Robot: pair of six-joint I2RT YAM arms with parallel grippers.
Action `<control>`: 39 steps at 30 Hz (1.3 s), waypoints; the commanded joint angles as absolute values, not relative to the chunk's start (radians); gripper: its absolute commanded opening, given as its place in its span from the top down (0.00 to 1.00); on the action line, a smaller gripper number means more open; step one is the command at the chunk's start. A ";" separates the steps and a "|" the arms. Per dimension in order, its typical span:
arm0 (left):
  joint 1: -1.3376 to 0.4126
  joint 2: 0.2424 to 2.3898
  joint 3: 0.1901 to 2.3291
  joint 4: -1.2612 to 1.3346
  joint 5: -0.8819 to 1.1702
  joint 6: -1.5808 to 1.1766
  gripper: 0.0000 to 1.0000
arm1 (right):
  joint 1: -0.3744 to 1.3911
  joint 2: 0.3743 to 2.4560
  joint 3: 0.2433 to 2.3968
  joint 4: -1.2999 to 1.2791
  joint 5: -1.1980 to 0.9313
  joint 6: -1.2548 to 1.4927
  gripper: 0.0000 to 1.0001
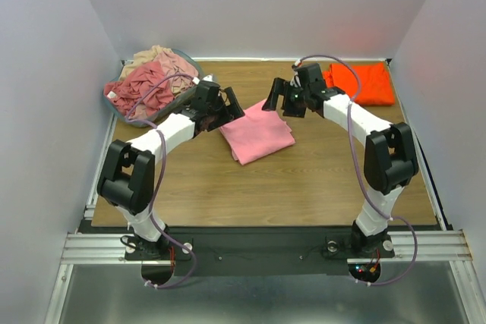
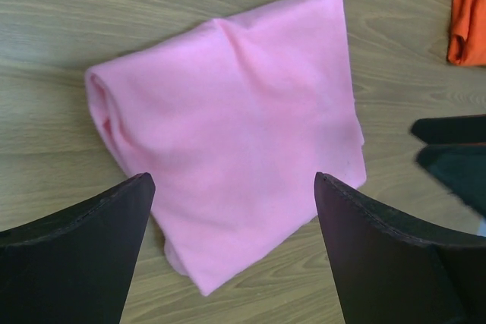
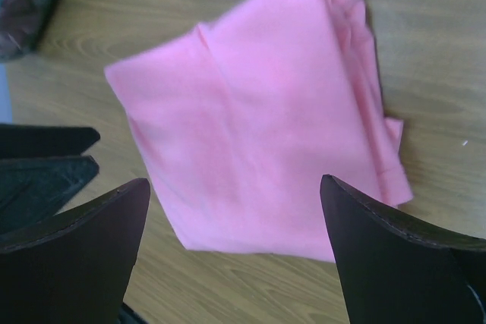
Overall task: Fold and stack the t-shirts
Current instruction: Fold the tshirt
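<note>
A light pink t-shirt point(image 1: 257, 134) lies folded into a rough square on the wooden table; it also shows in the left wrist view point(image 2: 235, 127) and the right wrist view point(image 3: 258, 127). A bright orange t-shirt point(image 1: 360, 83) lies folded at the back right, its edge in the left wrist view point(image 2: 467, 13). Dusty rose and beige t-shirts point(image 1: 148, 81) are heaped in the basket. My left gripper point(image 1: 230, 110) is open and empty above the pink shirt's left corner. My right gripper point(image 1: 273, 101) is open and empty above its far corner.
The grey-blue oval basket point(image 1: 184, 94) stands at the back left corner, close behind my left wrist. White walls close in the table on three sides. The two grippers face each other a short way apart over the pink shirt.
</note>
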State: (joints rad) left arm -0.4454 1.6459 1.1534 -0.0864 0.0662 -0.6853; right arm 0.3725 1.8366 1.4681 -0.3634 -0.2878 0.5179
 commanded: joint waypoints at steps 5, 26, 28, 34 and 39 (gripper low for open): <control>-0.451 1.825 1.203 0.002 0.126 -0.640 0.02 | 0.370 1.848 1.240 -0.209 -0.405 0.603 0.00; -0.598 1.672 0.931 0.049 0.028 -0.670 0.02 | 0.491 1.350 0.546 -0.138 -0.247 0.727 0.00; -0.600 1.616 0.933 0.038 0.015 -0.669 0.02 | 0.491 1.310 0.554 -0.144 -0.265 0.727 0.00; -0.612 1.456 0.982 -0.076 -0.093 -0.652 0.02 | 0.491 1.163 0.642 -0.230 -0.205 0.703 0.00; -0.614 1.298 0.931 -0.140 -0.162 -0.663 0.02 | 0.489 1.130 0.721 -0.296 -0.028 0.637 0.00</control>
State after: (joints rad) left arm -0.6098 1.4284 0.9428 -0.0757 -0.0677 -0.6624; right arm 0.4862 1.1511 0.6533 -0.2527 -0.1764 0.6941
